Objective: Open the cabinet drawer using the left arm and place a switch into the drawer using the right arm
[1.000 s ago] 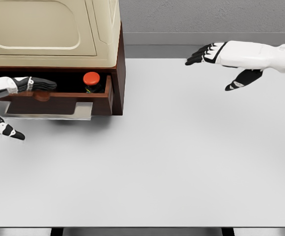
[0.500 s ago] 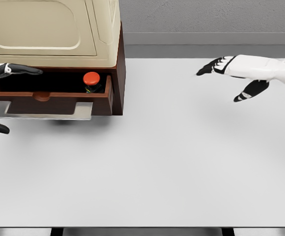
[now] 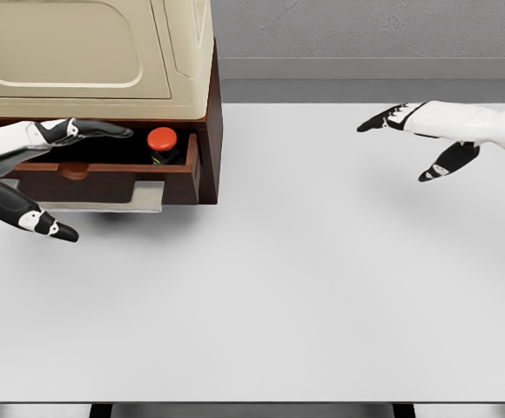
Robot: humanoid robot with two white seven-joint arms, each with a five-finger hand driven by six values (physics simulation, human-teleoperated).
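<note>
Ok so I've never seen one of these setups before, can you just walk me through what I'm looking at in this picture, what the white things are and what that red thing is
This is a computer-simulated scene, seen from a camera on a humanoid robot's head, looking down at a white table. The white things are the robot's two arms, each ending in a five-finger hand with dark fingers. The left hand reaches in at the open drawer, fingers spread, holding nothing. The right hand hovers above the table's far right, also open and empty. The drawer belongs to a dark wooden cabinet with a cream-coloured appliance on top. The red thing is a switch, a round red push button sitting inside the drawer near its right end.
</note>
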